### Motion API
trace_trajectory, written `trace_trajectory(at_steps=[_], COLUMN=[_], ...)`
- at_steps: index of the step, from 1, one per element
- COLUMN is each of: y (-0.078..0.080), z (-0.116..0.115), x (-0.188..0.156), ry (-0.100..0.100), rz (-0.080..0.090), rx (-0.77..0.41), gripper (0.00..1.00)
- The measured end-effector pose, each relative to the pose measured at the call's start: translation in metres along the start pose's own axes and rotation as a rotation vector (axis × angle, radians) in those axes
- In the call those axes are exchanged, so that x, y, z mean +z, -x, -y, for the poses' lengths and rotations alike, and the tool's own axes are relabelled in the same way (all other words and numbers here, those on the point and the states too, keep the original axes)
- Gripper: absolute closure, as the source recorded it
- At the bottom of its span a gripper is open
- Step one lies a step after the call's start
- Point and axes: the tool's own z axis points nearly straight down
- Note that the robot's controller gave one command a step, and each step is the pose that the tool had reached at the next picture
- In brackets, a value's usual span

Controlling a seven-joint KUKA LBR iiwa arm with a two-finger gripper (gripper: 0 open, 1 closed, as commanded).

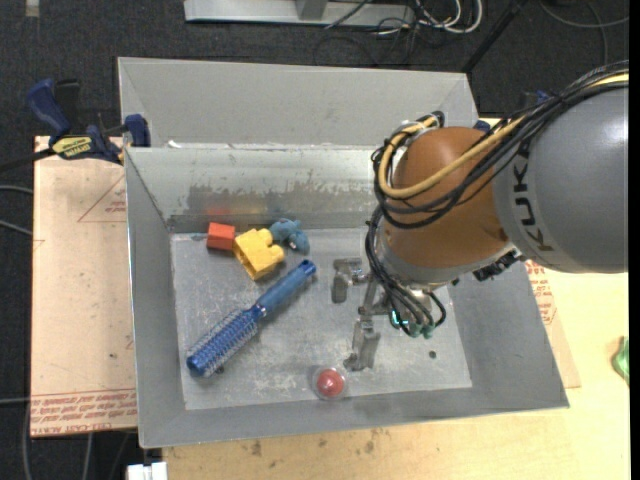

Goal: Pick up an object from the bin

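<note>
Scuffed grey metal bin (150,298); gripper (355,314) hangs right of centre, jaws wide, nothing between them. Bristly blue plastic hairbrush (250,318) lies at 8 o'clock; blocky yellow brick (259,252) and orange cube (220,237) at 11; glossy red ball (330,382) at 6, near the lower finger.

The big grey arm (585,188) comes in from 3 o'clock. Yellow and black cables (384,173) loop over its round orange wrist cover (440,208). The end effector (353,313) hangs low toward 7 o'clock, with its two fingers spread apart.
</note>
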Motion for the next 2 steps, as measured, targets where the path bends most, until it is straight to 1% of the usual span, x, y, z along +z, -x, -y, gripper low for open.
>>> trace_trajectory(at_steps=[1,2], y=[0.016,0.057], z=[-0.071,-0.119], x=[0.062,0.121], ry=[0.001,0.001], rz=[0.004,0.009], rx=[-0.145,-0.222], gripper=[0.0,0.0])
